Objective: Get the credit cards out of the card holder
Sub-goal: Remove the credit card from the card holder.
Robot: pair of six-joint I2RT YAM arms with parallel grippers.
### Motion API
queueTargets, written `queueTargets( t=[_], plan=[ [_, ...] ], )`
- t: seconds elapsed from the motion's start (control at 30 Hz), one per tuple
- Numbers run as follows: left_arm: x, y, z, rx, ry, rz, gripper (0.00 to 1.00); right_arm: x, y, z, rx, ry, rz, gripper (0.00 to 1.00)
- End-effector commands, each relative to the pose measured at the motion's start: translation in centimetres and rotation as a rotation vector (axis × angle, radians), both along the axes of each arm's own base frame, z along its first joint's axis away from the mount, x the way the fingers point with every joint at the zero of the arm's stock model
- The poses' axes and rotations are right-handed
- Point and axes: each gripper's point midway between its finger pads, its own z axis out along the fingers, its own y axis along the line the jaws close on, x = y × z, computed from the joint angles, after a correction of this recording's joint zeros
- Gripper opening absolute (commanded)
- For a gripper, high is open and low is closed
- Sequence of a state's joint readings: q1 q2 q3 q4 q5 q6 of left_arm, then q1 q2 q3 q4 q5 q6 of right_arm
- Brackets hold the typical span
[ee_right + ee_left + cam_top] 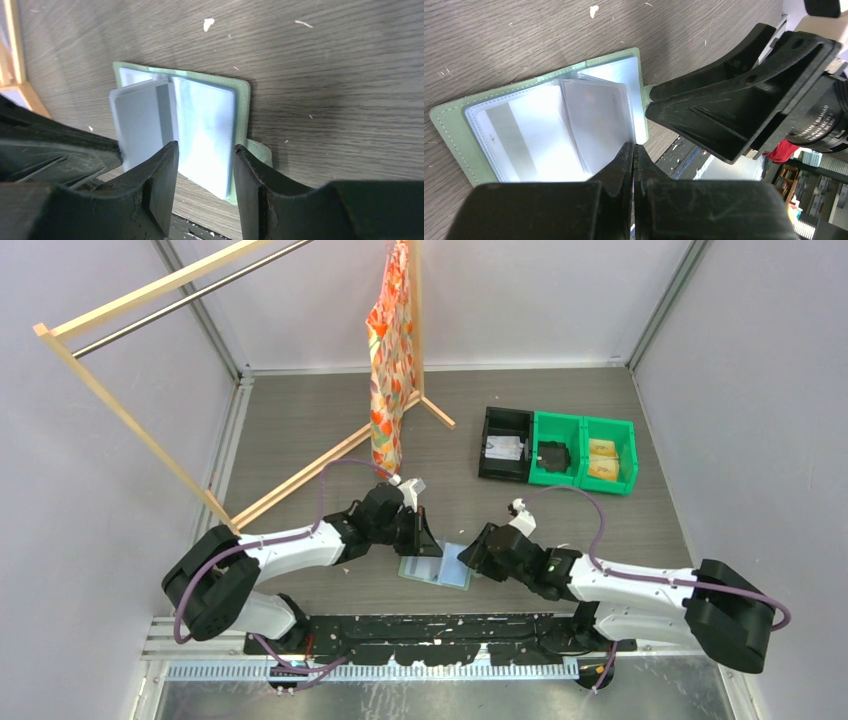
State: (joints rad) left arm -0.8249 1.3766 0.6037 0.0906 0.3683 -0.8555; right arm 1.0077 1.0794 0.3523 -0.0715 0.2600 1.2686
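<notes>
The card holder (437,569) lies open and flat close to the near edge of the tabletop (560,400), about midway along it, hemmed in by an arm on either side. The left gripper (633,150) has its black fingers pressed tight together, tips at the rim of a clear sleeve; whether they nip it I can't tell. The right gripper (205,155) stands partly open, its fingers apart over a pale blue-grey page, clamped on nothing.

The cover is stitched sage green and the sleeves are glossy; one holds a white card (511,142) with a grey stripe.

A broad stretch of dark wood grain runs back to a black bin (487,440) and green bins (580,420) near the far right corner. A wooden rack (140,430) with orange patterned cloth (388,370) crosses the far left.
</notes>
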Motion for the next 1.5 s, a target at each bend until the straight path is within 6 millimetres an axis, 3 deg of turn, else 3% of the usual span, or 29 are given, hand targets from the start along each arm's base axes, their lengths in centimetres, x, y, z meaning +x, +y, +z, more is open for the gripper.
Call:
queueTargets(
  t=[0.0,0.23,0.53,0.8,0.9,1.0,1.3,1.47],
  plan=[
    [0.1,-0.5,0.7,-0.007,-0.019,-0.030,0.00,1.1,0.9,2.7,0.098,-0.108,0.010,0.51],
    [0.1,-1.0,0.7,-0.021,-0.011,-0.034,0.01,0.4,2.6,4.3,0.149,-0.150,0.128,0.53],
    [0.1,-1.0,0.9,-0.027,-0.016,-0.038,0.00,0.4,3.8,2.9,0.134,-0.114,0.160,0.52],
    [0.0,-0.9,0.8,-0.021,-0.012,-0.048,0.02,0.7,3.4,0.8,0.084,-0.065,0.114,0.47],
    [-0.1,-0.9,0.8,-0.017,-0.009,-0.049,0.13,0.7,3.1,0.0,0.072,-0.050,0.097,0.45],
    [0.0,-0.5,0.9,0.001,-0.019,-0.043,0.18,0.6,2.8,-0.5,0.068,-0.040,0.084,0.41],
    [0.6,1.3,2.6,0.059,-0.101,0.008,0.19,0.4,1.7,-0.9,0.053,-0.036,0.054,0.33],
    [0.6,1.5,2.4,0.078,-0.099,0.000,0.19,0.4,1.4,-0.9,0.054,-0.041,0.043,0.33]
  ],
)
